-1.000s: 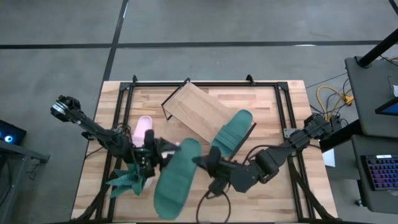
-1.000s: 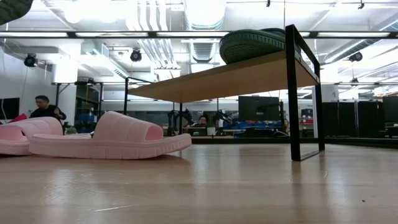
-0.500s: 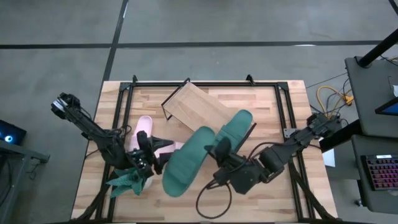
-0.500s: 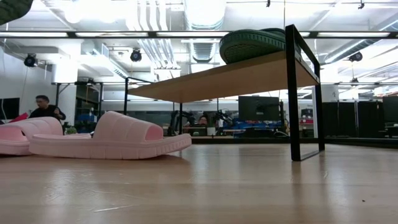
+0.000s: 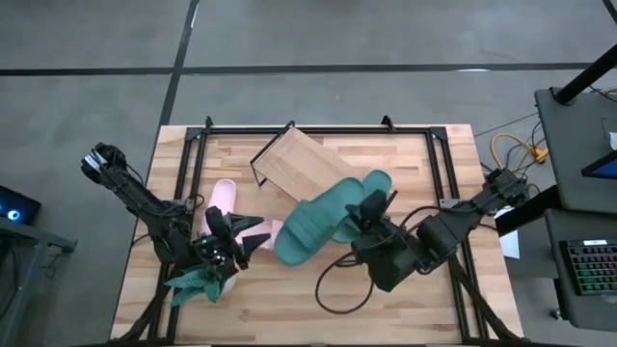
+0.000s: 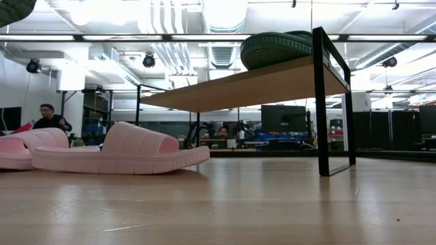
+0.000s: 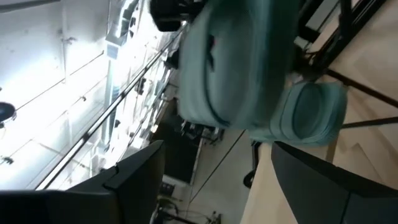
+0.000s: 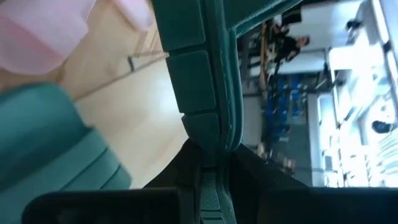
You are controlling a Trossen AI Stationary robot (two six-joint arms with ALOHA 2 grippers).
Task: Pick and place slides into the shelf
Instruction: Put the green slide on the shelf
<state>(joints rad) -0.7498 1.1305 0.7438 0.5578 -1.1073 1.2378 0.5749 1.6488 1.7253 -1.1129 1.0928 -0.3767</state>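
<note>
From above, a light wooden counter framed by black metal rails carries a low shelf, a rectangular pale wood board on thin black wire legs, set at an angle near the middle. The right arm's end effector is clamped on the rim of a chunky dark green foam slide sandal, holding it above the counter so that it stretches from the end effector out over the near edge of the shelf; the right wrist view shows the dark fingers pinching the green ribbed edge. A second dark green foam slide rests on the shelf board just beside the held one, and in the low view its rounded end sits on top of the board at the corner with the black leg. Two pale pink foam slides lie on the counter left of the shelf, one nearer the far rail and one partly hidden under the green slide; the low view shows them as a nearer pink slide and another behind it. The left arm's end effector hovers with its fingers spread and gripping nothing, near the pink slides and just above a green leafy toy plant
</note>
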